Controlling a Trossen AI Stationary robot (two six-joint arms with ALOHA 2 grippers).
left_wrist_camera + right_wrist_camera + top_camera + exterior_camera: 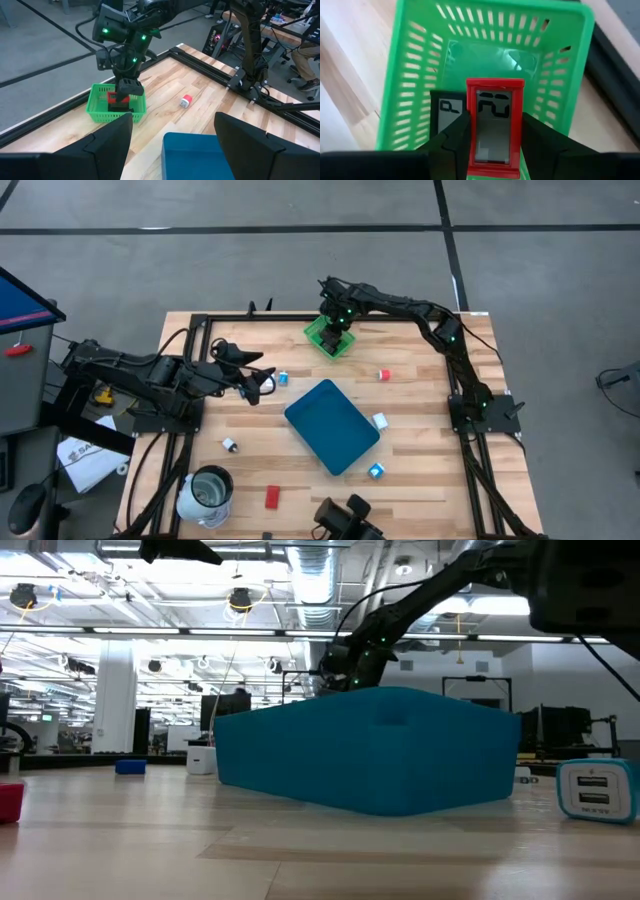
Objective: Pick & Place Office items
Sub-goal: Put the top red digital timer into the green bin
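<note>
**Red piece over basket, release pending**

Right gripper (490,145) pinches a small red-framed rectangular piece (494,125) by its long sides, poised above the green mesh plastic basket (330,338), so it drops straight in. Black flat piece (445,116) sits alongside it. Left gripper (172,137) hangs spread & empty nr the teal rounded-corner tray (331,426), prob. waiting. Other bits scattered on the wooden table (420,400).

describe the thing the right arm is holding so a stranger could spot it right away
Find the green mesh basket at the table's far edge. Directly over it, the right hand grips a small red-framed rectangle with a grey display window. A black-framed piece sits beside it; only this one is red.
</note>
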